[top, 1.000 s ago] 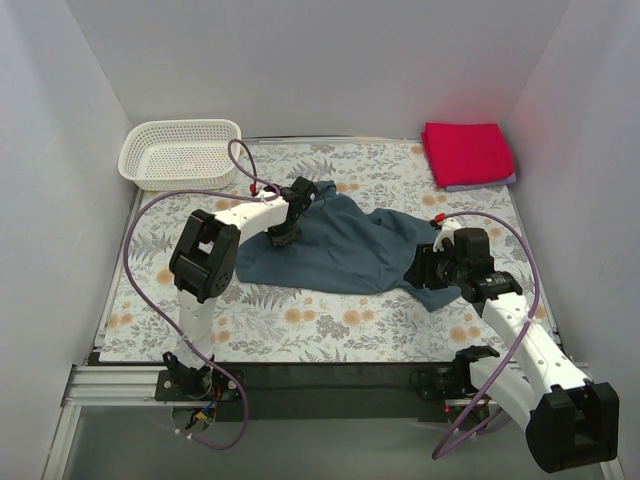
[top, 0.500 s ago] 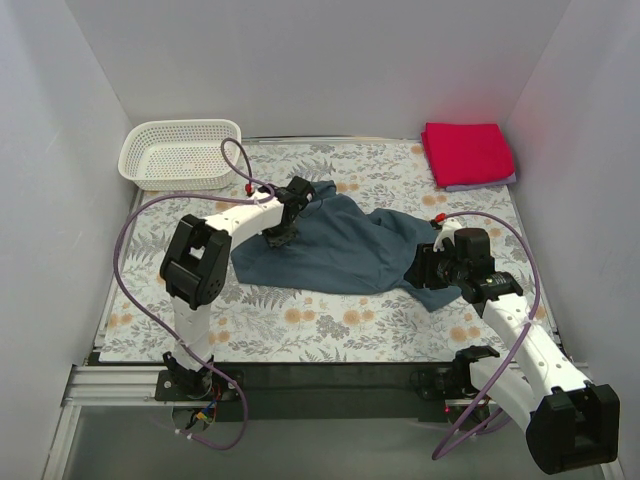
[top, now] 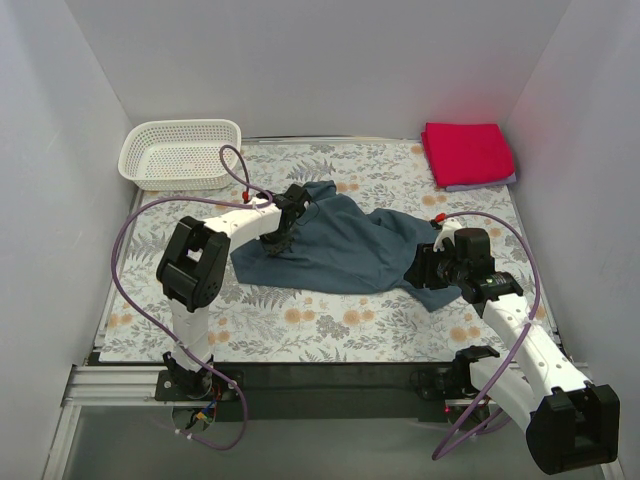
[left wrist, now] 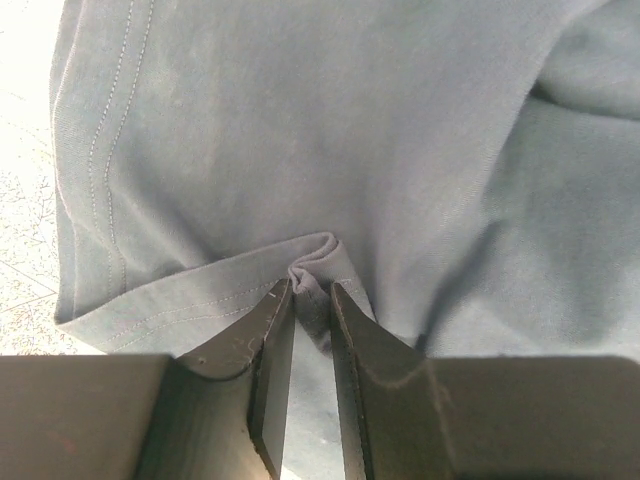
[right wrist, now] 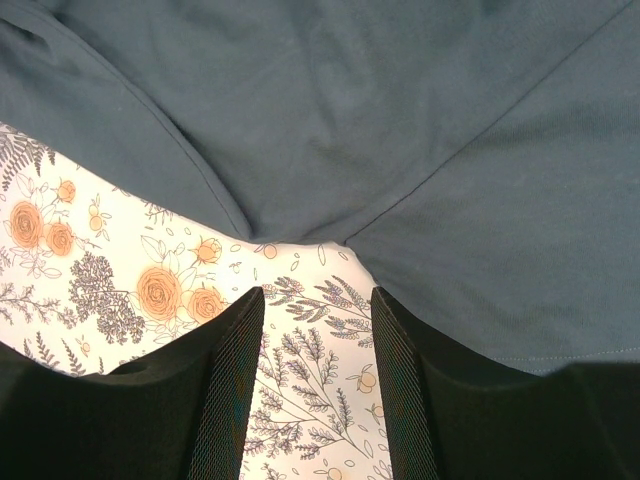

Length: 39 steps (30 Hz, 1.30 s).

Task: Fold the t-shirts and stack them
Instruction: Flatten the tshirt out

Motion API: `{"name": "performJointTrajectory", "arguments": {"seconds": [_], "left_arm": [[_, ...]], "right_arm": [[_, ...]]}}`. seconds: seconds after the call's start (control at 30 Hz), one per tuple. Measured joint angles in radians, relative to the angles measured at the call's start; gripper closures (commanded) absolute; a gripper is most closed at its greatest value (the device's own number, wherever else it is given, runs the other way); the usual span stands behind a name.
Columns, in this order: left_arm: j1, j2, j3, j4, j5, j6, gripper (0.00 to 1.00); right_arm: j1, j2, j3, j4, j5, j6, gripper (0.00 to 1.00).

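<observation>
The slate blue-grey t-shirt [top: 345, 245] lies crumpled and unfolded in the middle of the floral mat. My left gripper [top: 278, 238] sits on its left part. In the left wrist view the gripper [left wrist: 310, 300] is shut on a pinched fold of the shirt's stitched hem [left wrist: 312, 268]. My right gripper [top: 425, 268] is at the shirt's right end. In the right wrist view it [right wrist: 316, 295] is open over bare mat, with the shirt [right wrist: 330, 120] just ahead of the fingertips. The red t-shirt [top: 467, 152] lies folded at the back right on the folded lavender t-shirt [top: 487, 184], of which only an edge shows.
A white lattice basket [top: 180, 152] stands at the back left corner. White walls close in the mat [top: 330, 330] on the left, back and right. Purple cables loop off both arms.
My left gripper has shifted slightly left and toward the near side, its elbow swinging left, with the shirt's hem pinched in it. The right arm has not moved.
</observation>
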Motion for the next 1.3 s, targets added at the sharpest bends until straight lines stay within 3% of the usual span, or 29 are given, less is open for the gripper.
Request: {"name": "performJointTrajectory", "arguments": {"seconds": [0.53,0.6,0.77,0.97,1.1,1.3], "left_arm": [[0.000,0.000,-0.008,0.024,-0.014,-0.008,0.78],[0.000,0.000,-0.008,0.027,-0.016,-0.008,0.80],[0.000,0.000,-0.007,0.029,-0.021,-0.009,0.98],[0.000,-0.013,-0.010,0.028,-0.036,-0.006,1.00],[-0.001,-0.119,-0.076,0.028,-0.062,-0.006,1.00],[-0.001,-0.487,-0.228,-0.022,-0.118,-0.015,1.00]], "right_arm": [[0.000,0.000,-0.003,0.001,0.000,0.000,0.54],[0.000,0.000,-0.006,0.002,0.000,0.000,0.54],[0.000,0.000,-0.014,0.002,0.000,0.000,0.54],[0.000,0.000,-0.014,0.002,0.000,0.000,0.54],[0.000,0.000,-0.014,0.002,0.000,0.003,0.54],[0.000,0.004,-0.014,0.002,0.013,0.012,0.53]]}}
